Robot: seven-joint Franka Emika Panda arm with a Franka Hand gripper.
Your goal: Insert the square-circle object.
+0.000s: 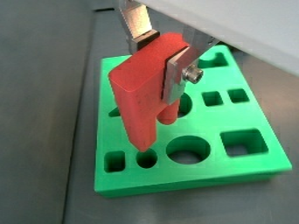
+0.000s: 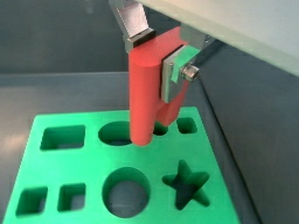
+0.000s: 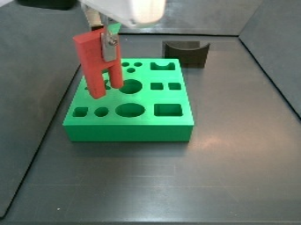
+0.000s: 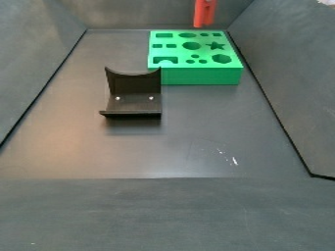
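Note:
The square-circle object [image 1: 142, 87] is a tall red piece with a flat-sided leg and a rounder leg; it also shows in the other wrist view [image 2: 142, 87]. My gripper [image 1: 158, 54] is shut on its upper part, one silver finger [image 1: 177, 72] on each side. In a side view the gripper [image 3: 106, 33] holds the piece [image 3: 91, 61] upright over the back left part of the green board [image 3: 129, 127]. Its lower end hangs close over the round holes [image 2: 114, 133]; I cannot tell whether it touches. In the other side view only the piece's lower end [image 4: 205, 12] shows.
The green board [image 4: 197, 76] with shaped holes lies on the dark floor near the back wall. The dark fixture [image 3: 188, 53] stands apart from the board and shows in both side views [image 4: 131, 93]. Dark walls enclose the floor.

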